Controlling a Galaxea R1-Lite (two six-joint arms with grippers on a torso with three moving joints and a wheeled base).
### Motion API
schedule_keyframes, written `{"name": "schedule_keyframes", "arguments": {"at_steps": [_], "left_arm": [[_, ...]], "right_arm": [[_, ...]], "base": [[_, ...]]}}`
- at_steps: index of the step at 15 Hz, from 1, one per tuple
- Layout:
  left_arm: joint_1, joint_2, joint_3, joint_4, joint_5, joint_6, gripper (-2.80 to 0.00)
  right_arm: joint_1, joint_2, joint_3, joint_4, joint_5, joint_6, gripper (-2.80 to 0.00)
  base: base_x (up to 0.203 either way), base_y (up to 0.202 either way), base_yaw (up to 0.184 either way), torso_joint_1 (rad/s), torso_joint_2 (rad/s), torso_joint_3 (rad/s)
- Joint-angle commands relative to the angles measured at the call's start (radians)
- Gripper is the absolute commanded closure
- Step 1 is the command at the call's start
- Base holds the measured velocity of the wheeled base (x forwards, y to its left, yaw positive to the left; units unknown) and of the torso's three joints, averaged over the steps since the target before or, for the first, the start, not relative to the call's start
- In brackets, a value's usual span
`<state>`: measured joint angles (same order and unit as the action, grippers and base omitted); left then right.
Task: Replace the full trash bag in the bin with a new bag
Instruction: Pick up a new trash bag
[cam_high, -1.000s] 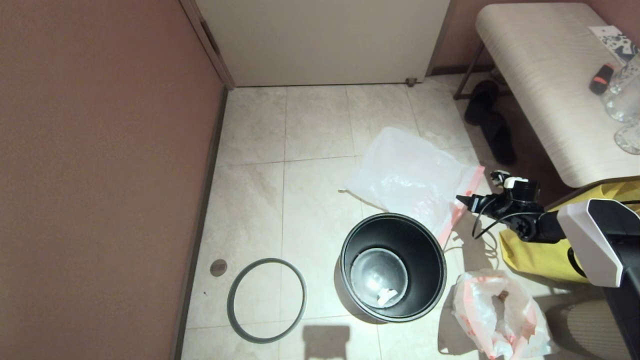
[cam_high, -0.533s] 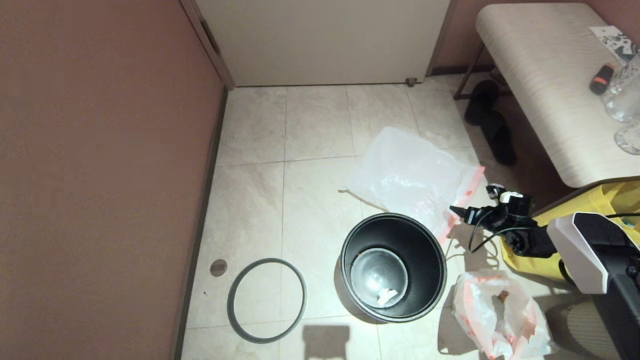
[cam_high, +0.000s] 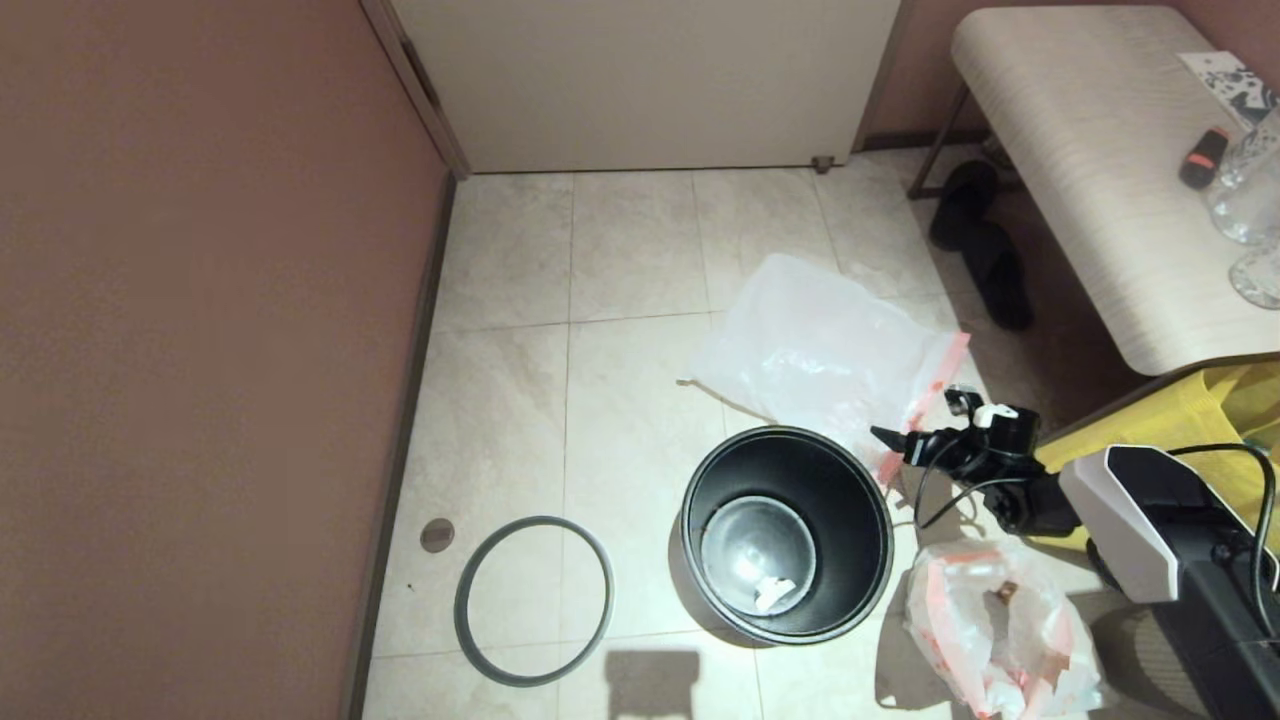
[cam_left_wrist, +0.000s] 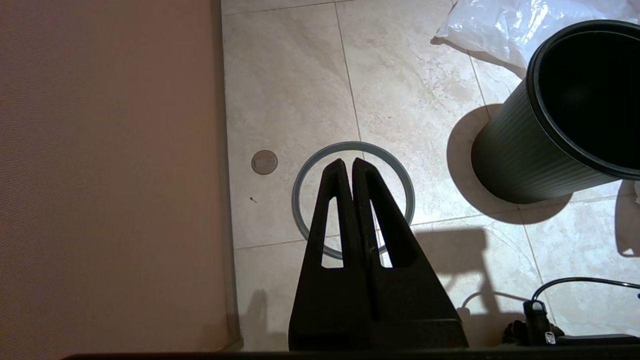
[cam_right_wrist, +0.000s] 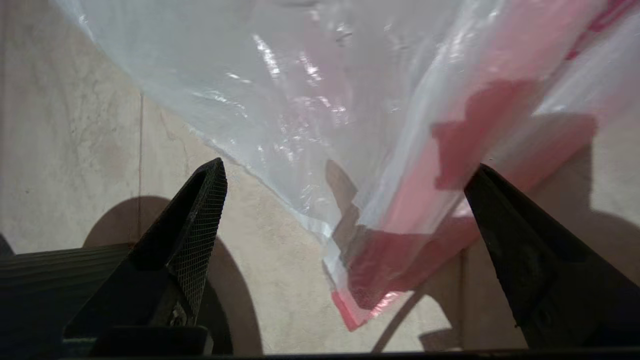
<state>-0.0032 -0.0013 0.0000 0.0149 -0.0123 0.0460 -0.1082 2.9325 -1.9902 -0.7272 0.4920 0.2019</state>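
Note:
The black bin (cam_high: 858, 500) stands open on the tiled floor with a scrap of paper at its bottom. Its grey hoop (cam_high: 459, 600) lies flat on the floor to its left. The new bag (cam_high: 820, 350) is spread flat just behind the bin, pink hem to the right. My right gripper (cam_high: 893, 438) hovers open over that hem's near corner (cam_right_wrist: 380, 270), its jaws (cam_right_wrist: 346, 165) wide apart and holding nothing. The full trash bag (cam_high: 990, 630) sits lumpy on the floor right of the bin. My left gripper (cam_left_wrist: 348, 162) hangs shut and empty above the hoop (cam_left_wrist: 385, 152).
A reddish wall (cam_high: 200, 350) borders the floor on the left and a white door (cam_high: 650, 80) at the back. A padded bench (cam_high: 1100, 180) with glassware stands at the right, dark slippers (cam_high: 985, 250) beneath it. A yellow tote (cam_high: 1180, 420) sits behind my right arm.
My right arm has swung left and nearer, bringing its gripper from beside the hem's middle down to the hem's near corner by the bin. Nothing else has moved.

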Motion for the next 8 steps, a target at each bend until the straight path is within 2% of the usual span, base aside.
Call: {"name": "schedule_keyframes", "arguments": {"at_steps": [1, 3, 4, 8], "left_arm": [[0.000, 0.001, 0.000, 0.000, 0.000, 0.000, 0.00], [0.000, 0.001, 0.000, 0.000, 0.000, 0.000, 0.00], [0.000, 0.001, 0.000, 0.000, 0.000, 0.000, 0.00], [0.000, 0.001, 0.000, 0.000, 0.000, 0.000, 0.00]], "right_arm": [[0.022, 0.002, -0.004, -0.004, 0.033, 0.002, -2.80], [0.042, -0.003, -0.004, -0.006, 0.037, 0.002, -2.80], [0.045, -0.003, -0.004, -0.006, 0.037, 0.002, 0.00], [0.039, -0.007, -0.004, -0.004, 0.039, 0.002, 0.00]], "base": [[0.000, 0.000, 0.000, 0.000, 0.00, 0.000], [0.000, 0.000, 0.000, 0.000, 0.00, 0.000], [0.000, 0.000, 0.000, 0.000, 0.00, 0.000], [0.000, 0.000, 0.000, 0.000, 0.00, 0.000]]}}
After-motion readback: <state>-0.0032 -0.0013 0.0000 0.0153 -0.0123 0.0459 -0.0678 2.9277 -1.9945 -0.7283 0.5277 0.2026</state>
